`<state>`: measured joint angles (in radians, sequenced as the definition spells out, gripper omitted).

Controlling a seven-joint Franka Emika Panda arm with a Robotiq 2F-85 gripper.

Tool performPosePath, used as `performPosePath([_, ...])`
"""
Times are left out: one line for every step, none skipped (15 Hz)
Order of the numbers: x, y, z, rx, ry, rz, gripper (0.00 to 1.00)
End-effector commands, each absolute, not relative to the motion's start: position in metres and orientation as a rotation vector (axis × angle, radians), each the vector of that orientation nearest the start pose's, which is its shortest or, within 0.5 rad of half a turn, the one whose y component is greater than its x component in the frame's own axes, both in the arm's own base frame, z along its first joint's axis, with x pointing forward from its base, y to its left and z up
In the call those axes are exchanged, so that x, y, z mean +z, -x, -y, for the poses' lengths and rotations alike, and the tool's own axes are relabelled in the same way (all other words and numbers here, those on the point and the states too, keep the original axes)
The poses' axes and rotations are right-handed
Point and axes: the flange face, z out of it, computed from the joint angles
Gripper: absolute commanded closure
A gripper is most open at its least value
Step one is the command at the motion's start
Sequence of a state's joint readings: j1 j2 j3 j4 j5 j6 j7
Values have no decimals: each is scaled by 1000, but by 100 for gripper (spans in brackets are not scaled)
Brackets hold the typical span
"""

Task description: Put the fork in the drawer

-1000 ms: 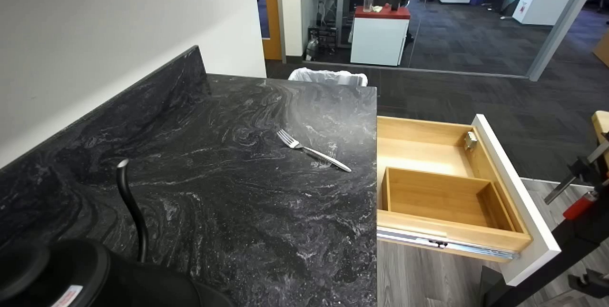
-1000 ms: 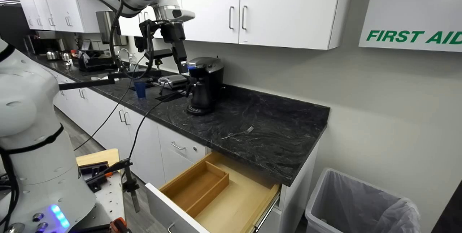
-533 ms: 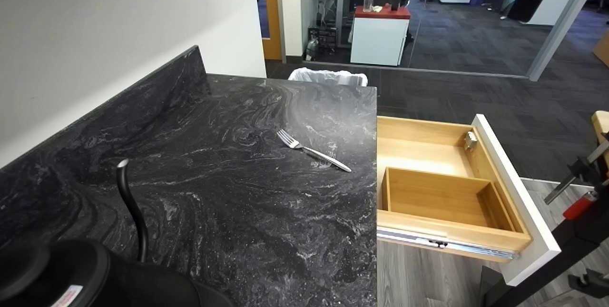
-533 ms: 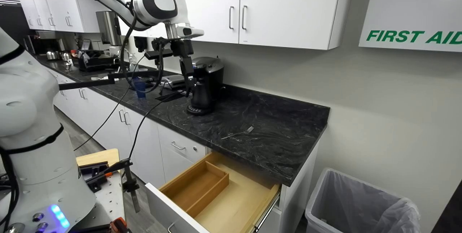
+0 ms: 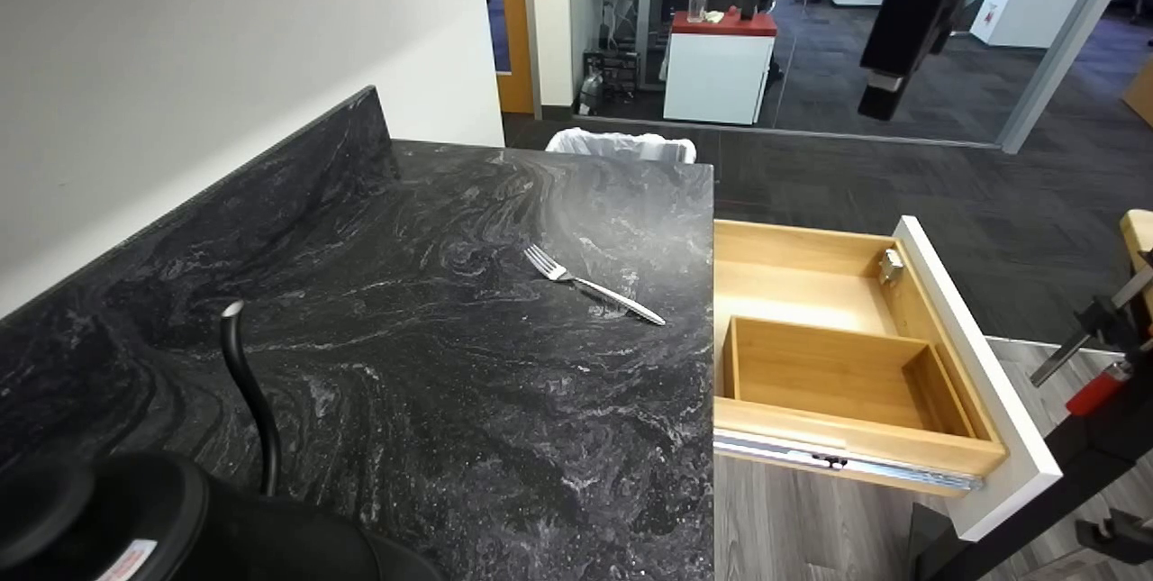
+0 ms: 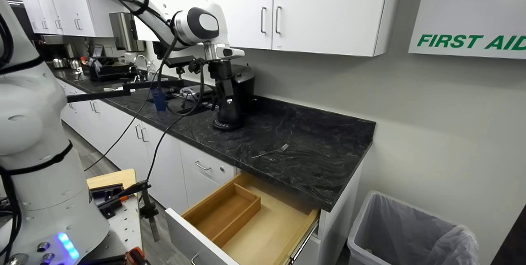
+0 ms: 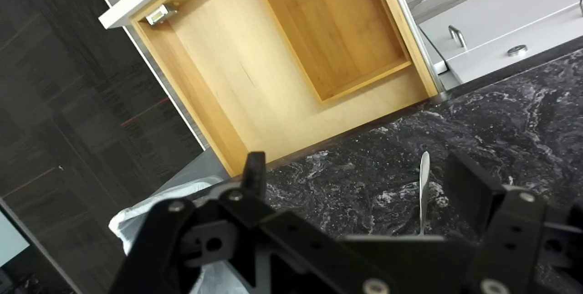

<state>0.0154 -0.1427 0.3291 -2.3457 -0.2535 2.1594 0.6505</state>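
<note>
The silver fork (image 5: 557, 273) lies flat on the dark marbled counter, its handle end pointing toward the drawer side. It also shows in an exterior view (image 6: 271, 151). The drawer (image 5: 977, 374) stands pulled out below the counter edge, with a wooden divider box inside. My gripper (image 7: 362, 180) is open and empty, high above the counter. In the wrist view the fork's handle (image 7: 424, 175) shows between the fingers, nearer the right one, and the tines are hidden by the gripper. In an exterior view the gripper (image 5: 878, 99) hangs in the air beyond the drawer.
A black kettle (image 6: 224, 124) and a coffee maker (image 6: 245, 77) stand on the counter. The kettle's curved black spout (image 5: 248, 401) rises in an exterior view. A bin with a liner (image 6: 361, 254) stands past the counter's end. White cabinets (image 6: 328, 10) hang above.
The arm has swung toward the fork's end of the counter and come down; the gripper has entered an exterior view from the top right. The fork and drawer have not moved.
</note>
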Motion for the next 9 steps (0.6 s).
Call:
performPosePath([383,-460,-154,-120,3379,-269,0])
performPosePath([381,-464,-154,-115,3379,-266,0])
performPosePath([381,-467,-154,-112,3377,-266,0])
performPosePath([380,-469,-155,-111,3376,-265,0])
performPosePath([381,-469,-155,-112,3376,-264,0])
performPosePath([381,-469,-155,-113,3376,-263,0])
performPosePath([381,-469,-155,-113,3377,-263,0])
performPosePath([382,-471,-155,-108,3359,-259,0])
performPosePath([378,-476,-155,-113,3363,-305,0])
